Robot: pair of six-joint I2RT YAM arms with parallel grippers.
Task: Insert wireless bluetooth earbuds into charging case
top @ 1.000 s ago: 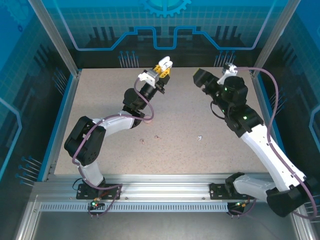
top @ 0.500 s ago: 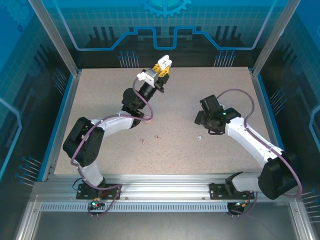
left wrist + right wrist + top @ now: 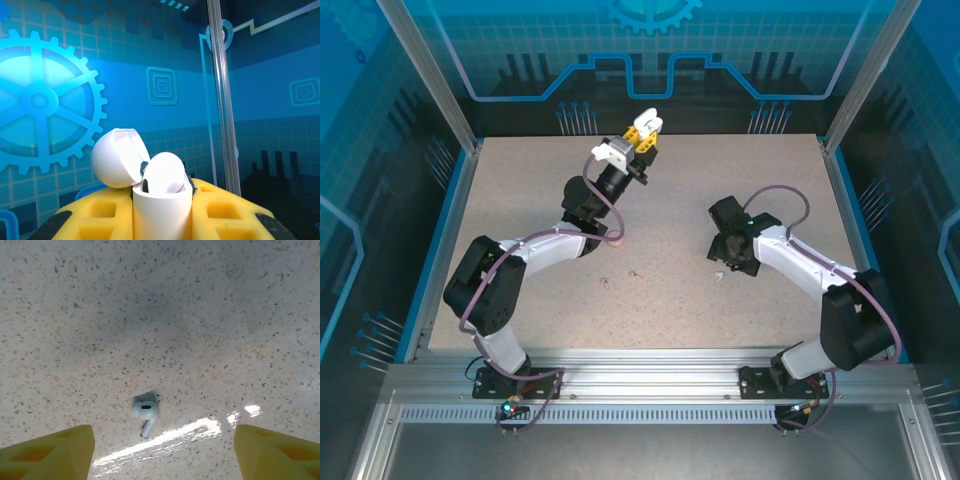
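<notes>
The right gripper [image 3: 164, 445] hangs low over the speckled surface [image 3: 210, 315] with its jaws wide apart and nothing in them, while the left gripper [image 3: 645, 128] is clamped on the white case [image 3: 162, 210], lid open, held high by the far glass wall [image 3: 260, 100]. The white earbud [image 3: 145, 411] lies on its side directly below the right gripper, between its fingers, and the pinkish earbuds [image 3: 605, 282] sit well apart to its left. Tiny, light, hard and slick, it would likely squirt from a pinch on the stem, so squeeze the bulbous head; the glossy surface gives room on both sides.
</notes>
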